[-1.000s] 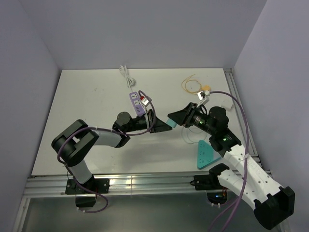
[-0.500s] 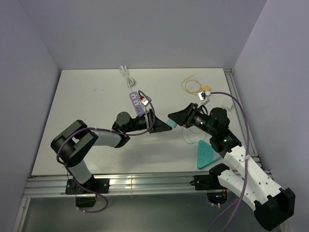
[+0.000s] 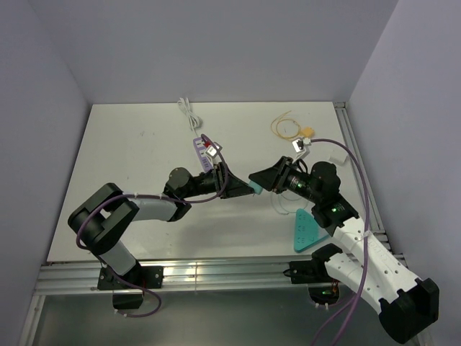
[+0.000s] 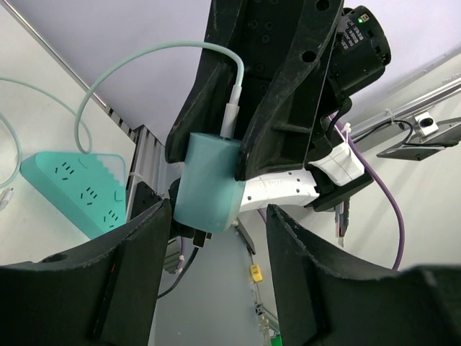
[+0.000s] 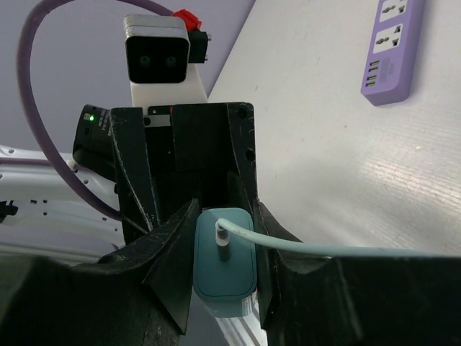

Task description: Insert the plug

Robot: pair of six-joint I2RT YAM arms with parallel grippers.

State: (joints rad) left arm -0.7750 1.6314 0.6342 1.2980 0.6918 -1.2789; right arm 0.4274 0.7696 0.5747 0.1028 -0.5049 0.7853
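Observation:
A small yellow-tan block on a looped yellow cable (image 3: pixel 283 124) lies at the far right of the table, away from both grippers. Mid-table, above the surface, my right gripper (image 3: pixel 258 180) (image 5: pixel 225 220) is shut on the plug, a teal adapter block (image 5: pixel 223 263) (image 4: pixel 209 184) with a pale teal cable (image 5: pixel 324 249) plugged into it. My left gripper (image 3: pixel 241 186) (image 4: pixel 216 277) faces it tip to tip. Its jaws stand open on either side of the block's end, with a visible gap.
A purple power strip (image 3: pixel 202 151) (image 5: pixel 392 50) lies behind the left gripper, its white cord (image 3: pixel 189 112) running to the back. A teal triangular power strip (image 3: pixel 306 229) (image 4: pixel 79 187) lies at the near right. Rails edge the table's front and right sides.
The left jaws have widened off the teal block, which stays in the right gripper. The left arm has shifted a little to the left.

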